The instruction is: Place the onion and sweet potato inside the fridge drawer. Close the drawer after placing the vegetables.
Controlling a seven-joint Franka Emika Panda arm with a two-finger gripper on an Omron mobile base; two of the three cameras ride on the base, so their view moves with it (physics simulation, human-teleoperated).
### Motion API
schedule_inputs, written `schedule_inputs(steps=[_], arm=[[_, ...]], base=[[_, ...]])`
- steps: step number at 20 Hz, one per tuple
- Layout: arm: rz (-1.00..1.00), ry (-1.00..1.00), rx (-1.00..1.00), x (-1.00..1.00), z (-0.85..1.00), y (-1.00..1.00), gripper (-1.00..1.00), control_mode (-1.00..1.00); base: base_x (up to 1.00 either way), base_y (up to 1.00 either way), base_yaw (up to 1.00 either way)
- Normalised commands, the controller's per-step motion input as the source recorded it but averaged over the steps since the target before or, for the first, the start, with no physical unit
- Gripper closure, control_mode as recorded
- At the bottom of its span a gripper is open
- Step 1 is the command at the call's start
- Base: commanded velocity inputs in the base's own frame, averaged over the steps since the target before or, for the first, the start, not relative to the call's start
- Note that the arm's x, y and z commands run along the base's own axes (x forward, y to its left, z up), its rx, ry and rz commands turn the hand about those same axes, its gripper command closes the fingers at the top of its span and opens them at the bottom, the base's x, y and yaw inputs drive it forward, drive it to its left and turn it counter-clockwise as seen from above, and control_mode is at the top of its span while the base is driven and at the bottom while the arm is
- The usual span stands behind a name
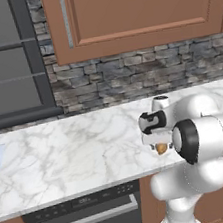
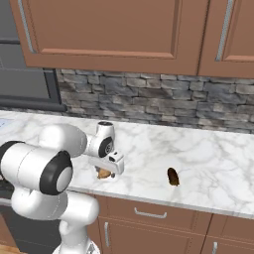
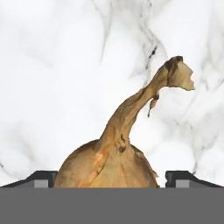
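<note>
Onion [image 3: 109, 162] sits between the spread jaws on the table [image 3: 52, 65]; sweet potato [image 2: 173, 177] lies well apart

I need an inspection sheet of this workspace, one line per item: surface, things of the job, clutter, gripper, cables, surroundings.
Surface: white marble counter, bare apart from two vegetables.
Things of the job: onion on the counter near its front edge, stalk curving away from the hand; sweet potato lies apart, to the robot's right, also near the edge. Fridge drawer: nothing seen.
Clutter: nothing seen.
Gripper: gripper is down over the onion, one finger tip on each side of the bulb; contact cannot be told.
Cables: nothing seen.
Surroundings: stone backsplash, brown wall cabinets, dark window, dishwasher below the counter.
</note>
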Motion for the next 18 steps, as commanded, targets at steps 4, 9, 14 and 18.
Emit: schedule_inputs(steps=[4,9,14,18], arm=[[0.0,-0.03,0.01,-0.11,-0.15,0.0,1.0,-1.0],[-0.04,-0.09,0.0,-0.2,0.65,-0.2,1.0,-1.0],[-0.04,-0.21,0.0,-0.6,1.0,-0.29,1.0,-1.0],[0.0,-0.14,-0.09,-0.54,1.0,0.29,1.0,-1.0]], base=[[0.0,0.0,0.0],[0.0,0.0,0.0],[0.0,0.0,0.0],[0.0,0.0,0.0]])
